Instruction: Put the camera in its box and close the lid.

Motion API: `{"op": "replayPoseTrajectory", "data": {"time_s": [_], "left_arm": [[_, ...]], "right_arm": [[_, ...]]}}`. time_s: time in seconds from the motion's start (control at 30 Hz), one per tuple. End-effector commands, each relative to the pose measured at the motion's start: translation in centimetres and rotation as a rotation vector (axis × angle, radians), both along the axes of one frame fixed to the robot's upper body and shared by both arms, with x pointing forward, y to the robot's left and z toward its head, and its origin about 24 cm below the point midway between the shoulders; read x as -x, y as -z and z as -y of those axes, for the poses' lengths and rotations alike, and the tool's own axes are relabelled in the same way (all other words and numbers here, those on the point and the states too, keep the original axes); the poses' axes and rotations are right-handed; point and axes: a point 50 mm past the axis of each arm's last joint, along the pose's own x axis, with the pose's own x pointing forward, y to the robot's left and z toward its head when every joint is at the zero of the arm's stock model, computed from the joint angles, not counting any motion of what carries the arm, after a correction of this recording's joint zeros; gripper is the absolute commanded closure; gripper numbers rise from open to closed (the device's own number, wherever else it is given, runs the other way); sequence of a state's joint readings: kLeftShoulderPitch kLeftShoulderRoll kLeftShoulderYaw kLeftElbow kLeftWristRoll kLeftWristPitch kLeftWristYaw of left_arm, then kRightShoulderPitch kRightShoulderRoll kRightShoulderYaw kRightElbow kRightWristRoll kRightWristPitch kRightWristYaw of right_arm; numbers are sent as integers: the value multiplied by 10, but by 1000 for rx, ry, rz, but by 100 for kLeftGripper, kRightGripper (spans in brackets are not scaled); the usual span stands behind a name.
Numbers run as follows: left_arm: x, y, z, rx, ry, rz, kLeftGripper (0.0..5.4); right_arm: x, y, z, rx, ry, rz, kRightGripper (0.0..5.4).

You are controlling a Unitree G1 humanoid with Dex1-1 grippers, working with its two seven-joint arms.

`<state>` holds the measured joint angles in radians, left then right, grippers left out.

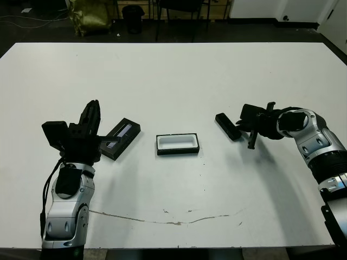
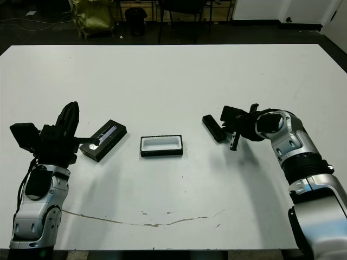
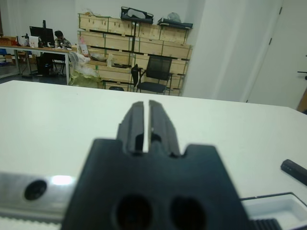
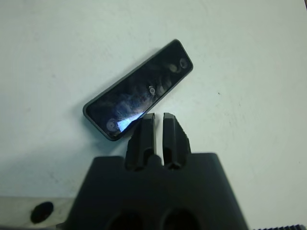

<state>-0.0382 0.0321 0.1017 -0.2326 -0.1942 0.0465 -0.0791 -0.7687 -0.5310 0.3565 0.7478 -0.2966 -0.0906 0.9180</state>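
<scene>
The camera point(image 1: 227, 126) is a slim black bar lying flat and slanted on the white table, right of centre. My right gripper point(image 1: 239, 125) is shut and empty. Its fingertips point(image 4: 149, 118) sit just at the camera's point(image 4: 139, 96) long edge. The box point(image 1: 178, 144), black outside and white inside, lies open at the table's middle. To its left lies the lid point(image 1: 122, 137), black with a pale stripe, set at an angle. My left gripper point(image 1: 92, 106) is shut, holds nothing, and hovers just left of the lid, pointing away from me.
A thin crack line point(image 1: 162, 218) runs across the table near its front edge. Beyond the far edge are a dark bin point(image 1: 133, 19), an olive bag point(image 1: 89, 15) and chair legs. A person point(image 3: 60, 36) sits at a distant desk by wooden crates.
</scene>
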Motion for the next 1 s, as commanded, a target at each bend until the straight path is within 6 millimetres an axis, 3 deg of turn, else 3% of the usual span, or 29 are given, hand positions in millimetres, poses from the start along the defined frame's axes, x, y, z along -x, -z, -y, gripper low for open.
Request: {"op": "replayPoseTrajectory", "data": {"time_s": [0.03,0.23,0.37,0.63,0.8,1.0], "left_arm": [[1,7,-3,-8,-12,-35,538],[2,7,-2,6,-11,-40,538],[2,7,-2,6,-14,-43,538],[2,8,-1,4,-10,-51,538],[2,8,1,11,-7,-57,538],[2,8,1,18,3,-59,538]], "right_arm": [[6,13,-2,8,-31,-53,540],[4,13,3,68,20,-3,540],[0,11,12,143,182,101,540],[0,-16,22,141,387,409,540],[11,-29,14,-59,477,496,540],[36,-35,-14,-443,491,482,540]]}}
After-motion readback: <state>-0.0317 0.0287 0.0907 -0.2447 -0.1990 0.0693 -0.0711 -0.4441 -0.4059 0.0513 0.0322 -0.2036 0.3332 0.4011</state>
